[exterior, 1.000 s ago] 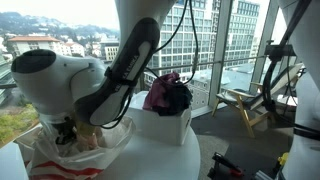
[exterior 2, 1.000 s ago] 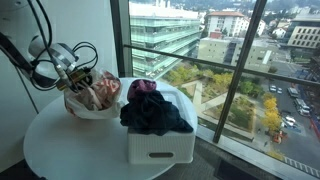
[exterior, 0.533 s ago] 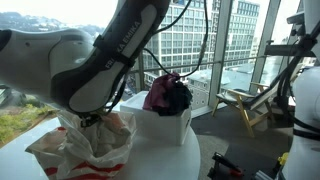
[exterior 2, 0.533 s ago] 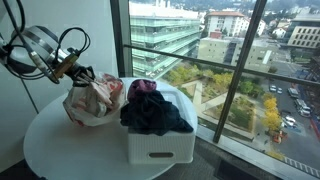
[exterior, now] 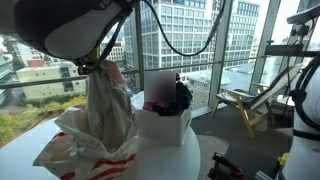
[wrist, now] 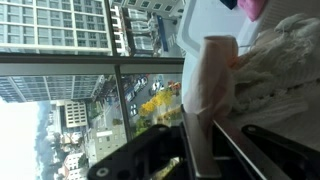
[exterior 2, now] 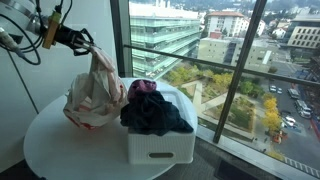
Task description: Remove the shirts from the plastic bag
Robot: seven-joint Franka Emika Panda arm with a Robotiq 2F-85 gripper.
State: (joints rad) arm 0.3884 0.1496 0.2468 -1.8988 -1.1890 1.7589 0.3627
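Gripper (exterior 2: 84, 41) clamped nearly closed on a whitish cloth drawn up out of the plastic bag (exterior 2: 95, 95). The cloth hangs directly below my fingers, the bag's base resting on the table (exterior 2: 60, 150). Magenta and black shirts (exterior 2: 150, 108) lie heaped in the white bin (exterior 2: 160, 148), just beside the bag.

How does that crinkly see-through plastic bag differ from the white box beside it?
The translucent whitish plastic bag is soft, wrinkled film with red markings; the white rigid square bin is stiff and straight-walled. A whitish cloth rises tall from the bag; dark and magenta clothes heap just over the bin's rim. Both sit on the round white table and hold clothing.
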